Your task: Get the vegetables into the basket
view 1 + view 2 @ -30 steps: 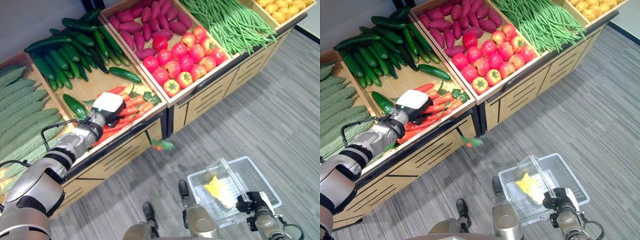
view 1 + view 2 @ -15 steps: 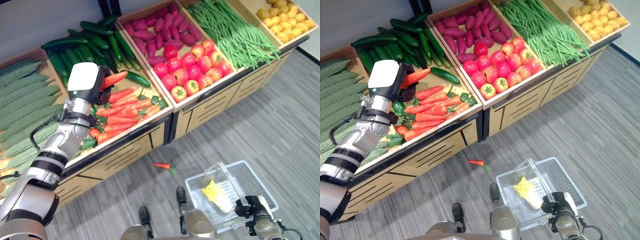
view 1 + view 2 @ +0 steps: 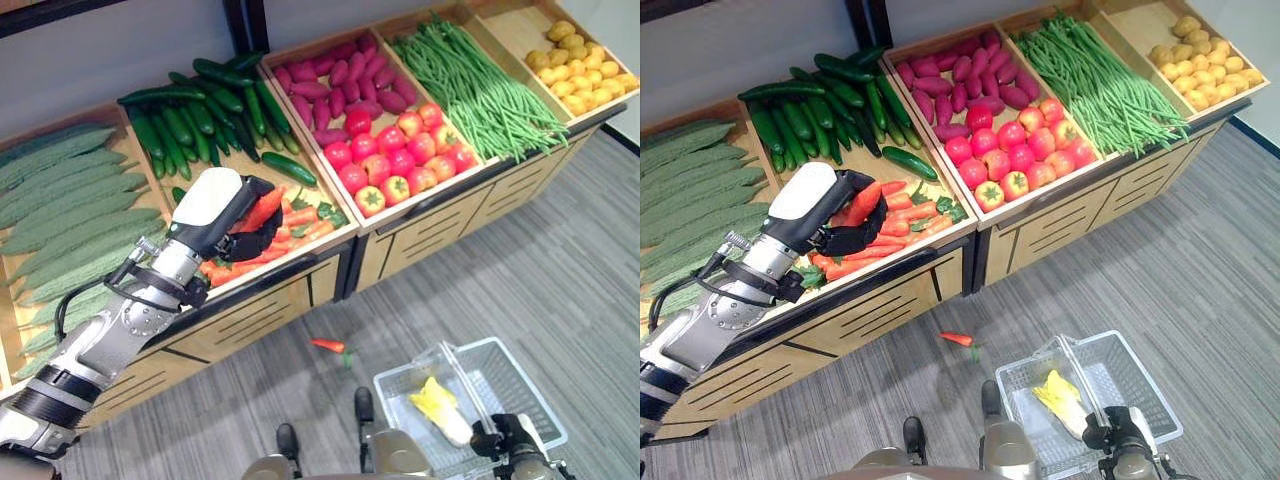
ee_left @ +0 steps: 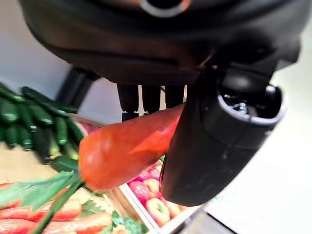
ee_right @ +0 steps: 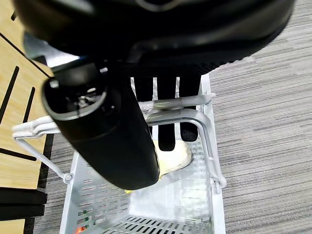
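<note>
My left hand (image 3: 215,203) hovers over the carrot bin (image 3: 305,218), shut on an orange carrot (image 3: 262,208). In the left wrist view the carrot (image 4: 126,146) lies between thumb and fingers, its green top hanging down. My right hand (image 3: 502,441) is low at the right, fingers curled around the handle (image 5: 176,104) of the white wire basket (image 3: 508,362) on the floor. A yellow-green leafy vegetable (image 3: 441,404) lies inside the basket. One small carrot (image 3: 327,345) lies on the floor between stand and basket.
The wooden stand holds bitter gourds (image 3: 70,215), cucumbers (image 3: 195,110), sweet potatoes (image 3: 340,85), tomatoes (image 3: 400,155), green beans (image 3: 475,85) and yellow potatoes (image 3: 580,65). Grey floor (image 3: 540,260) spreads in front of the stand.
My left hand rose out of the carrot pile with a carrot and now carries it towards the bin's front edge. A small carrot dropped to the floor. The camera view shifted.
</note>
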Controlling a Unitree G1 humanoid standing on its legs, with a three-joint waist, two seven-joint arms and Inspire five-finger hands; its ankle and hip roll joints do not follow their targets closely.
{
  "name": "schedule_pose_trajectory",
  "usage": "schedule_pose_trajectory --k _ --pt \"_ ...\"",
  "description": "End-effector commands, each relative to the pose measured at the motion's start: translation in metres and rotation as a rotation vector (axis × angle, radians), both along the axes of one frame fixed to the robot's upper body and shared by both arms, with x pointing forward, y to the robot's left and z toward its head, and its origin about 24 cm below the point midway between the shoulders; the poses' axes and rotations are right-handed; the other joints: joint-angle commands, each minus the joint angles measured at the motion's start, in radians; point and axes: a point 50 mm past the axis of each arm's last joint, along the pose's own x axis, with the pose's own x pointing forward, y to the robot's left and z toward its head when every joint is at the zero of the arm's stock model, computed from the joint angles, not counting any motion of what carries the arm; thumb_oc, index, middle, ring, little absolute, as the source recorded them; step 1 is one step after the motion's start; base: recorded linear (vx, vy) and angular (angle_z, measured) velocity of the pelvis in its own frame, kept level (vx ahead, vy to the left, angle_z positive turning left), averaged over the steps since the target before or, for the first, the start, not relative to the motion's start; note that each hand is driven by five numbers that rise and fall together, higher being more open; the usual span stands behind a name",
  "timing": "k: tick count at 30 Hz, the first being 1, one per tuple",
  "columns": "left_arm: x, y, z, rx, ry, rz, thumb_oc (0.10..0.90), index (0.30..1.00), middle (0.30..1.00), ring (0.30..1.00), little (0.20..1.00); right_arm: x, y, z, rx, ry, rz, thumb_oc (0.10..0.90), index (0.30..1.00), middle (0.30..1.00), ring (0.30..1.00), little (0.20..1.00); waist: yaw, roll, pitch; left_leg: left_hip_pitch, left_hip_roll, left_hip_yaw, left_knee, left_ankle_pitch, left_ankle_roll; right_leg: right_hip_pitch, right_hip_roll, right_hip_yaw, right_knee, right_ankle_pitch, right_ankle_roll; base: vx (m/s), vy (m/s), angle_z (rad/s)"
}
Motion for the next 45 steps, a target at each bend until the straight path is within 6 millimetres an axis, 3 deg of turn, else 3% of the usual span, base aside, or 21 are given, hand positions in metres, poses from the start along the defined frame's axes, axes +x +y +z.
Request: schedule_pose_trajectory --k 1,12,19,21,25,35,36,37,45 --pt "-0.003 -0.008 0.037 -0.006 -0.156 -0.087 0.4 0.3 0.3 0.3 0.3 -0.001 -0.017 0.009 -0.056 -0.037 -0.02 0.4 0.3 0.3 0.3 0.3 -0.008 -0.043 -0.083 0.012 0.044 -0.039 0.005 -0.06 -0.049 0.028 -0.164 0.061 0.009 -0.053 0.18 0.0 0.0 0.0" --pt "-0.005 -0.016 0.03 0.086 -0.118 -0.137 0.4 0.3 0.3 0.3 0.3 -0.009 -0.02 0.008 -0.057 -0.022 -0.051 0.4 0.3 0.3 0.3 0.3 -0.015 -0.04 -0.079 0.017 0.04 -0.038 0.005 -0.061 -0.045 0.026 -0.167 0.062 0.021 -0.061 0.182 0.0 0.0 0.0" --pt "0.002 -0.026 0.035 0.192 -0.139 -0.179 0.4 0.3 0.3 0.3 0.3 -0.009 -0.023 0.011 -0.07 -0.037 -0.063 0.4 0.3 0.3 0.3 0.3 -0.025 -0.051 -0.054 0.013 0.029 -0.03 0.005 -0.067 -0.03 -0.025 -0.177 0.075 0.11 -0.066 0.201 -0.03 0.055 -0.01" --pt "0.009 -0.023 0.035 0.331 -0.166 -0.149 0.4 0.3 0.3 0.3 0.3 -0.016 -0.021 0.007 -0.059 -0.015 -0.081 0.4 0.3 0.3 0.3 0.3 -0.026 -0.056 -0.058 0.012 0.008 -0.032 0.005 -0.077 -0.021 -0.016 -0.197 0.071 0.09 -0.056 0.21 0.01 0.125 -0.02" --pt "0.011 -0.019 0.032 0.39 -0.17 -0.133 0.4 0.3 0.3 0.3 0.3 -0.02 -0.019 0.005 -0.055 -0.002 -0.08 0.4 0.3 0.3 0.3 0.3 -0.022 -0.06 -0.064 0.008 0.001 -0.031 0.005 -0.078 -0.02 -0.004 -0.202 0.063 0.063 -0.049 0.212 0.01 0.019 0.01" --pt "0.011 -0.006 0.032 0.357 -0.198 -0.049 0.4 0.3 0.3 0.3 0.3 -0.018 -0.022 0.007 -0.065 -0.01 -0.079 0.4 0.3 0.3 0.3 0.3 -0.013 -0.057 -0.081 0.005 0.007 -0.034 0.005 -0.073 -0.027 0.013 -0.198 0.05 0.027 -0.047 0.203 0.01 -0.011 0.01" --pt "0.014 0.001 0.029 0.343 -0.199 -0.001 0.667 0.673 0.673 0.673 0.673 -0.017 -0.022 0.007 -0.065 -0.014 -0.081 0.4 0.3 0.3 0.3 0.3 -0.008 -0.056 -0.081 0.004 0.01 -0.034 0.005 -0.071 -0.029 0.014 -0.195 0.048 0.022 -0.047 0.201 0.01 -0.037 0.0" --pt "0.015 0.004 0.029 0.344 -0.205 0.023 0.9 1.0 1.0 1.0 1.0 -0.016 -0.022 0.008 -0.066 -0.015 -0.081 0.4 0.3 0.3 0.3 0.3 -0.006 -0.055 -0.08 0.004 0.012 -0.035 0.005 -0.07 -0.03 0.016 -0.193 0.047 0.02 -0.048 0.199 0.01 -0.066 0.0" --pt "0.049 0.031 0.016 0.283 -0.208 0.321 0.9 1.0 1.0 1.0 1.0 -0.006 -0.021 0.009 -0.077 -0.024 -0.044 0.4 0.3 0.3 0.3 0.3 -0.011 -0.05 -0.074 -0.01 0.034 -0.04 0.005 -0.054 -0.042 0.014 -0.167 0.044 0.009 -0.052 0.183 0.0 -0.051 0.01"
